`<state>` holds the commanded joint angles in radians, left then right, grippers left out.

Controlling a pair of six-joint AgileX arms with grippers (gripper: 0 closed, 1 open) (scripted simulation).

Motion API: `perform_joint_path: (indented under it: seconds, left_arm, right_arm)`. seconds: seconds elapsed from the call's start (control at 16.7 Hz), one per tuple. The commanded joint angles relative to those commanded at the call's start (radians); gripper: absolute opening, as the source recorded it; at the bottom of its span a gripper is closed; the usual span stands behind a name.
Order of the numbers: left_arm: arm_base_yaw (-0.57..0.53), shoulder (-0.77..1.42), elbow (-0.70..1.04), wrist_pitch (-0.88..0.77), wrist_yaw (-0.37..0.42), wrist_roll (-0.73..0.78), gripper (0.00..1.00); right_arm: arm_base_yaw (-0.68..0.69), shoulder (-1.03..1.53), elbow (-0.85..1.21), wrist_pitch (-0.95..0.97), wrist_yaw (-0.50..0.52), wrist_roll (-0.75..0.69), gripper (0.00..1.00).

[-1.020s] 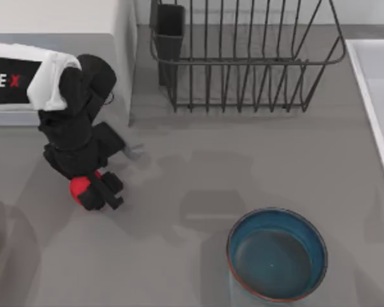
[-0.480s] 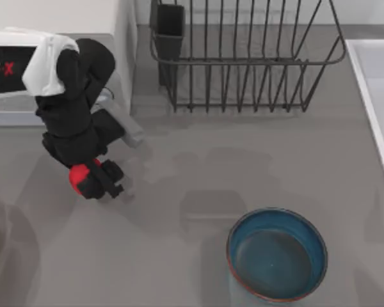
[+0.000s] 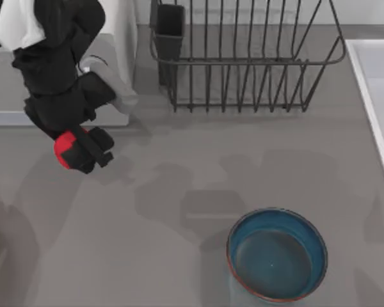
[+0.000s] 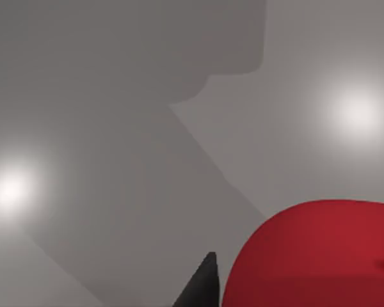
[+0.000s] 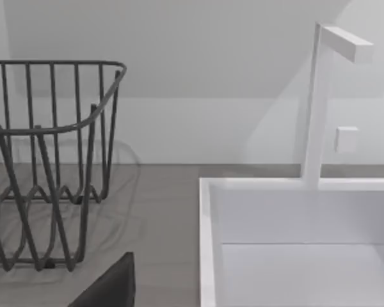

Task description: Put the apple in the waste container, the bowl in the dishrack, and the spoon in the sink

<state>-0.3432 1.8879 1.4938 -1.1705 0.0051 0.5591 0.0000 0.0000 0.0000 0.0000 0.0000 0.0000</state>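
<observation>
apple: you have the apple (image 3: 65, 148) pinched between the fingers of the left gripper (image 3: 77, 151), lifted over the table (image 3: 179, 192) at its left side; in the left wrist view the apple (image 4: 320, 256) sits right against the camera with one dark fingertip (image 4: 201, 288) beside it.
apple looks: small, smooth, plain bright red, rounded, so no long axis for you to line up.
key relation: the waste container is not something you can place from here, so which way it lies from the gripper cannot be told; judge the carry direction only once it comes into sight.
nearer arm: the left one, since it holds the apple already.
bowl: the bowl (image 3: 276, 254) stands well off to the gripper's right and nearer the front edge, blue inside with a reddish-brown rim, upright.
dishrack: the dishrack (image 3: 243, 57) lies to the gripper's right and farther back.
sink: the sink (image 3: 377, 96) is beyond that, at the far right.
right gripper: you cannot tell its state.
</observation>
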Motion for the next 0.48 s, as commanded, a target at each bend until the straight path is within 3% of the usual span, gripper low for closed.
perform_joint_path:
  seconds: [0.48]
  left_arm:
    - [0.007, -0.059, -0.018, 0.015, 0.015, -0.004, 0.0]
  right_arm:
    - [0.0, 0.0, 0.0, 0.0, 0.0, 0.0, 1.0]
